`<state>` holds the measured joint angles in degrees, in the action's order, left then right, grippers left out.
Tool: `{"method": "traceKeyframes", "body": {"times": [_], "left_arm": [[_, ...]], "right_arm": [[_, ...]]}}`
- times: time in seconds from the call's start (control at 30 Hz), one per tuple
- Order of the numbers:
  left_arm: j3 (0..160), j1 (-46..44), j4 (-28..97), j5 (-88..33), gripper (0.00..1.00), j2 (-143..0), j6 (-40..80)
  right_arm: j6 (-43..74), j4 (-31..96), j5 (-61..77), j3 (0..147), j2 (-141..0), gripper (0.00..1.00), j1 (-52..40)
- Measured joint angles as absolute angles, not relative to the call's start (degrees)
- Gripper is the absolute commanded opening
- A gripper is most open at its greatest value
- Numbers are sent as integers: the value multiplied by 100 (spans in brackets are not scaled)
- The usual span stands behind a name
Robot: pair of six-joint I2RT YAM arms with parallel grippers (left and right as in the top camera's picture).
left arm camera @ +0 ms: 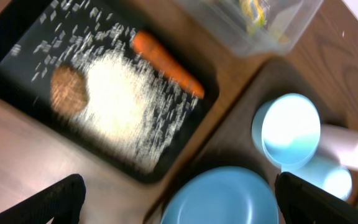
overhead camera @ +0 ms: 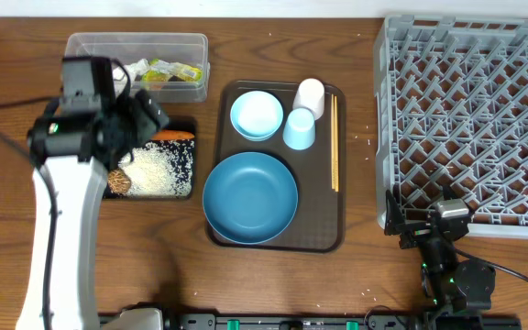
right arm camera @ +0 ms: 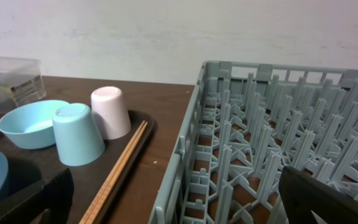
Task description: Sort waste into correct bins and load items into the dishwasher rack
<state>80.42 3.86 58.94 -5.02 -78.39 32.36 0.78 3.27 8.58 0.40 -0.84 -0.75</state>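
Observation:
My left gripper (overhead camera: 150, 117) hovers open and empty over the black tray (overhead camera: 154, 195). The tray holds an orange carrot (left arm camera: 166, 63), white rice (left arm camera: 120, 102) and a brown food lump (left arm camera: 69, 90). Yellow-green wrappers (overhead camera: 163, 71) lie in the clear tub (overhead camera: 137, 46). A large dark blue dish (overhead camera: 249, 197), a small light blue bowl (overhead camera: 257, 115), a white cup (overhead camera: 310, 92), a light blue cup (overhead camera: 300, 128) and chopsticks (overhead camera: 334, 142) sit on the brown serving tray (overhead camera: 319, 220). The right gripper (overhead camera: 409, 225) rests open at the grey rack's (overhead camera: 470, 119) near left corner.
The rack fills the right side of the table, its pegs upright. A few stray rice grains dot the wood between the serving tray and the rack. The tub and the black tray sit one behind the other at the left, close to the serving tray.

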Motion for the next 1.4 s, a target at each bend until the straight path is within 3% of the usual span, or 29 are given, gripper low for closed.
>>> {"method": "traceKeyframes", "body": {"times": [0.37, 0.8, 1.4], "left_arm": [[7124, 386, 6663, -633, 98, -6077, 3282], [4615, 386, 5774, -1942, 98, -3785, 3282], [4338, 386, 5712, -2217, 98, -3632, 3326]], "right_arm": [[78, 327, 858, 40, -84, 99, -75], [78, 329, 860, 40, -86, 99, -75], [78, 329, 860, 40, -84, 99, -75]]}}
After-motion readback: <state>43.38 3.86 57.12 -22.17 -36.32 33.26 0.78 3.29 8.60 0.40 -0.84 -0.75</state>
